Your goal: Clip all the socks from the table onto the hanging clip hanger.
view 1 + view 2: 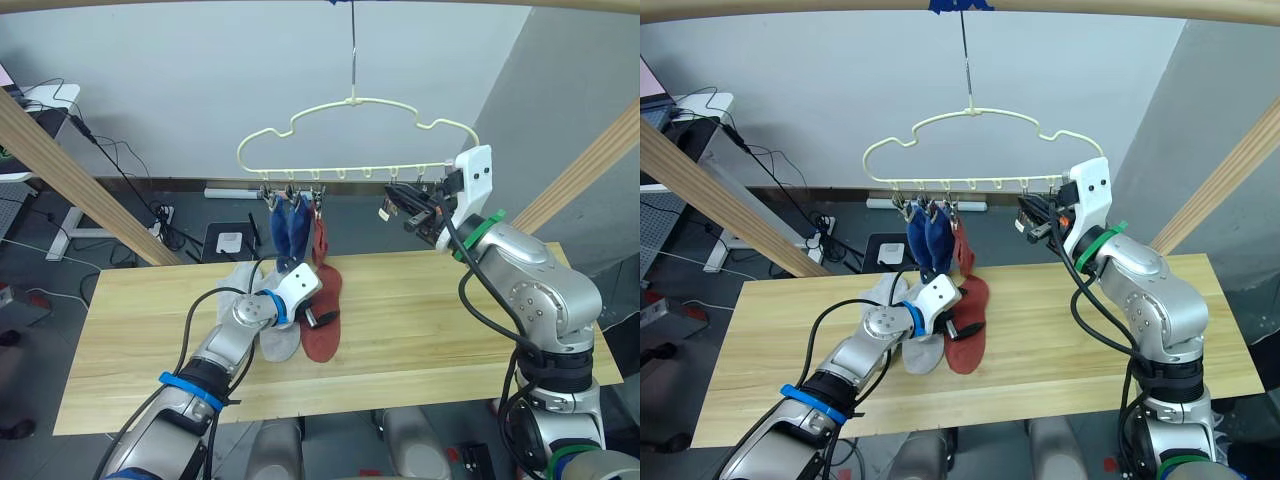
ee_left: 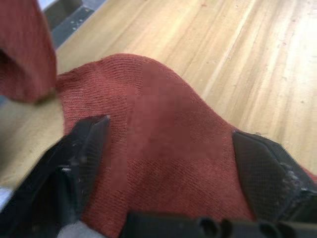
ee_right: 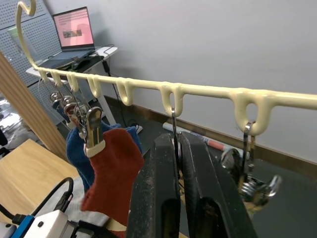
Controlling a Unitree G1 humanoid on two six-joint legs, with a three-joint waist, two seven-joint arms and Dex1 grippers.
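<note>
The left end effector (image 2: 168, 163) lies spread over the one rust red sock (image 1: 325, 325) left flat on the desk (image 1: 430, 320), one finger to each side of the fabric, not yet pinching it, with two light grey socks (image 1: 268, 330) in a heap just beside it. On the clip hanger (image 1: 350, 140) I count three socks already clipped, two blue socks (image 1: 290, 228) and one hanging red sock (image 1: 320, 240), so by my judgement the task is half done with three still to hang. The right end effector (image 3: 178, 163) is raised at the hanger's lower bar, fingers pressed together on one empty metal clip (image 3: 174, 130), and at least one further empty clip hangs beside it
</note>
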